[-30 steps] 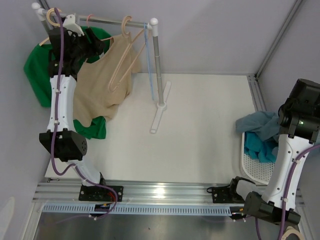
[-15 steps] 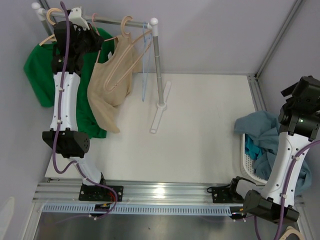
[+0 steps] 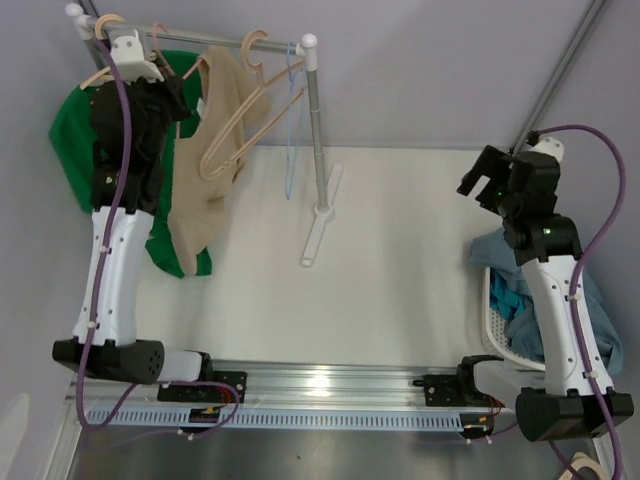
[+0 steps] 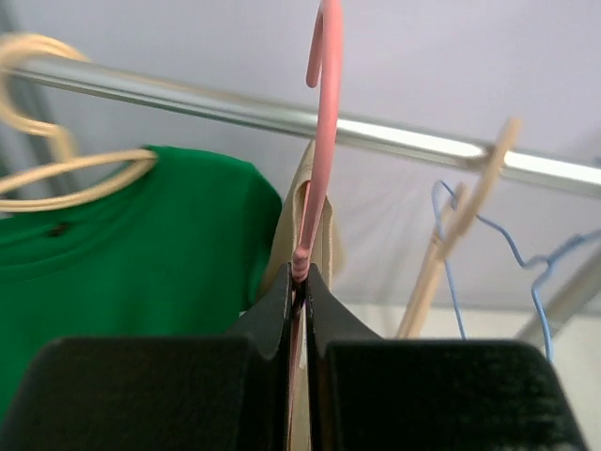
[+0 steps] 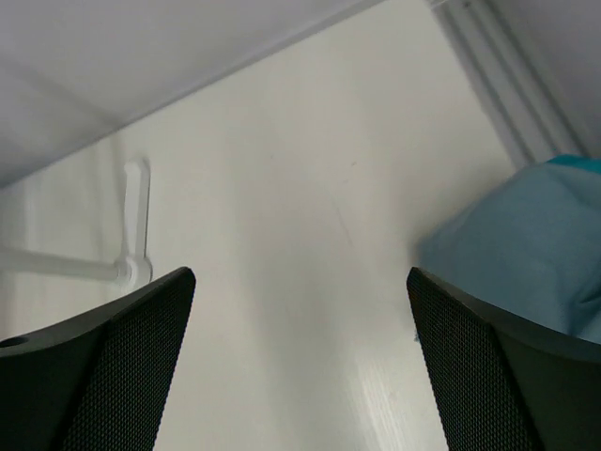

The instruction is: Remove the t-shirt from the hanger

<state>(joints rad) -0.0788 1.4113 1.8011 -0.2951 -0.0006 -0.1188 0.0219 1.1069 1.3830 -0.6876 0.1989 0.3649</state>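
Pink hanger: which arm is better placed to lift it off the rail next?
Left, probably. Its jaws are shut on the pink hanger just below the rail; the right arm, jaws open, hangs over the table, far from it.

We see right end effector point(image 5: 299, 310) above white worktop point(image 5: 282, 188). Two black, mesh-textured fingers point(image 5: 113, 366) stand wide apart, only worktop showing between them. White rack foot point(image 5: 136, 221) lies toward worktop's far edge; pale pole point(image 5: 56, 263) joins it. Blue cloth point(image 5: 512, 244) bunched at worktop's right edge; we cannot tell whether it touches finger beside it. Grey metal rail point(image 5: 488, 66) runs along right edge. Pale grey wall point(image 5: 141, 56) stands behind far edge.
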